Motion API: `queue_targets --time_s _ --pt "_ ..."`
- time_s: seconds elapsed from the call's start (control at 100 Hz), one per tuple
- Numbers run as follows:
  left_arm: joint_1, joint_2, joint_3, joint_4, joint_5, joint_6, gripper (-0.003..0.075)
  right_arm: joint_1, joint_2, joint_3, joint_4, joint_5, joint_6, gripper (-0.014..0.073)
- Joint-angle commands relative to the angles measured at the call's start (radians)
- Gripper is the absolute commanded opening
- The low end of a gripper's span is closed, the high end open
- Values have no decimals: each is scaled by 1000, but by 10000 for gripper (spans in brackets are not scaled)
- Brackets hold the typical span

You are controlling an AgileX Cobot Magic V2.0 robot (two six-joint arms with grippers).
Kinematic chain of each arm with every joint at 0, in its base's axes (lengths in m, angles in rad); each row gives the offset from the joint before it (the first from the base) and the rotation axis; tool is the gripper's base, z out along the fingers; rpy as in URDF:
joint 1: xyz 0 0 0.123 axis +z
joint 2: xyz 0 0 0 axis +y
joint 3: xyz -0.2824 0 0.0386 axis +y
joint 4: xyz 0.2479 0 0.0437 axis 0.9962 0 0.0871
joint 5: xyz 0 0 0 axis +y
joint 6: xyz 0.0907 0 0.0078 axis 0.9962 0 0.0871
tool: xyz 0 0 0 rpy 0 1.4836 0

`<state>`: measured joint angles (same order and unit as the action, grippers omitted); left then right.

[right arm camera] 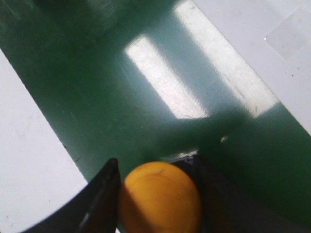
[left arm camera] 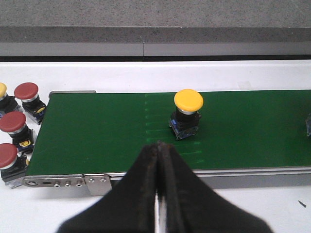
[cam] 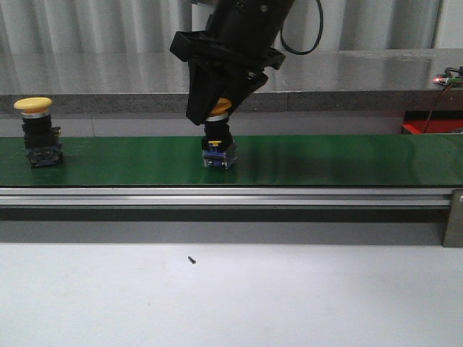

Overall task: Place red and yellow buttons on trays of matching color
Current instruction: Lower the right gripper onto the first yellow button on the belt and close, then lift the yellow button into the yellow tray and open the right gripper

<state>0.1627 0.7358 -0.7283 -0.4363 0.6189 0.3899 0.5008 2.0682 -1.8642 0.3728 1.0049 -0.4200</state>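
Your target, the yellow mushroom-cap push button on a black body with a blue base [cam: 218, 141], stands upright mid-belt on the green conveyor belt [cam: 347, 160]. The right gripper [cam: 217, 110] straddles its cap from 12 o'clock, black fingers [right arm camera: 99, 196] tight at either side, pinching the cap itself; looks like a grip on the top so the base lifts clear.

A second yellow-capped button [cam: 36, 130] waits at 9 o'clock of it, far down the belt.

The left gripper [left arm camera: 159, 160] hangs over the belt's near edge, fingers pressed together, nothing between them. Red-capped buttons [left arm camera: 13, 124] are clustered off the belt end on the white table [left arm camera: 272, 73]. No trays in view.
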Motion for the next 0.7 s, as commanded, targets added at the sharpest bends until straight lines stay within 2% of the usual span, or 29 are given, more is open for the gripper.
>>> queue_targets --time_s 0.0,0.32,0.69 --pt "-7 -3 -28 -23 -63 -4 -20 -2 -67 -32 23 -16 0 212" --pt "-7 -3 -28 -23 -63 -4 -20 -37 -204 -29 17 4 0 212" --pt "-7 -3 -28 -23 -63 -4 -20 -228 -360 -24 14 118 32 212"
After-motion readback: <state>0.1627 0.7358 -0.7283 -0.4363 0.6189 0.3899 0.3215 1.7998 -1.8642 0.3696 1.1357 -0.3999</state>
